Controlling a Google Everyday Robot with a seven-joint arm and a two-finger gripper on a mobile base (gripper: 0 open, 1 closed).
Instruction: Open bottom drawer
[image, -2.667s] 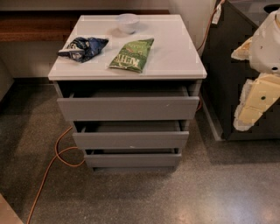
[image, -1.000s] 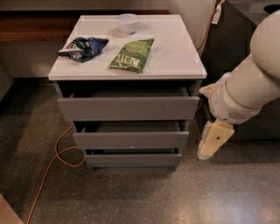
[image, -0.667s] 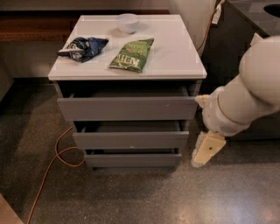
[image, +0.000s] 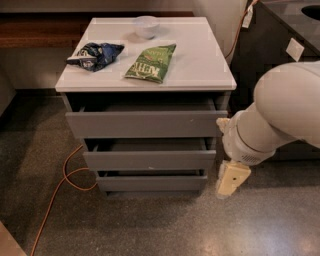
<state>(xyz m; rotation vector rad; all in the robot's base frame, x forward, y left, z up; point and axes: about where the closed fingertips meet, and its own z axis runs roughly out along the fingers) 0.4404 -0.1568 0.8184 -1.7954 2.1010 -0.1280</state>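
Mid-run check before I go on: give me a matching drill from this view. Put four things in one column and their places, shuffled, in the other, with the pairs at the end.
Things
1. slim matte gray bottom drawer
2. cream-coloured gripper
3. green crinkled snack bag
4. thin orange cable

Places
A. on the speckled floor, left of the white-topped cabinet
B. on the cabinet top, right of the dark blue snack bag
C. lowest of three gray fronts
D. off the cabinet's right side, level with the lowest front

Pairs: 1-C, 2-D, 3-B, 4-A
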